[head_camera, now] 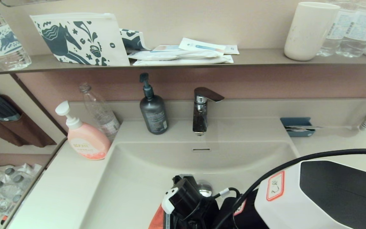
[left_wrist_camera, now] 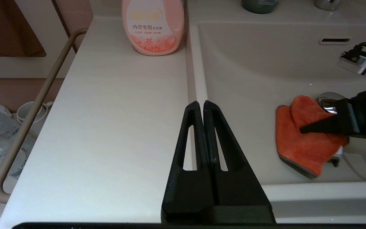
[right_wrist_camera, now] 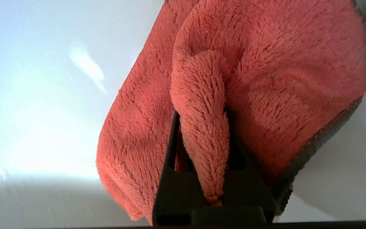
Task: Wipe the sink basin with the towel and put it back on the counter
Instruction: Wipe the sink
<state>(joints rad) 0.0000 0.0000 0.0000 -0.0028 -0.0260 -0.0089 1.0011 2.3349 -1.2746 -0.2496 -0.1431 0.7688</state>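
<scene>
My right gripper (right_wrist_camera: 202, 127) is clamped on a pinched ridge of the small fluffy orange-red microfibre towel (left_wrist_camera: 307, 140), so the rest spreads flat on the floor of the glossy off-white rectangular sink basin (head_camera: 132, 190), beside the round chrome drain plug (left_wrist_camera: 329, 98), good for wiping. Left gripper (left_wrist_camera: 203, 106) is parked over the smooth off-white counter (left_wrist_camera: 106, 127), fingers pressed together, holding nothing. Wiping looks underway; putting the towel back is not yet done.
</scene>
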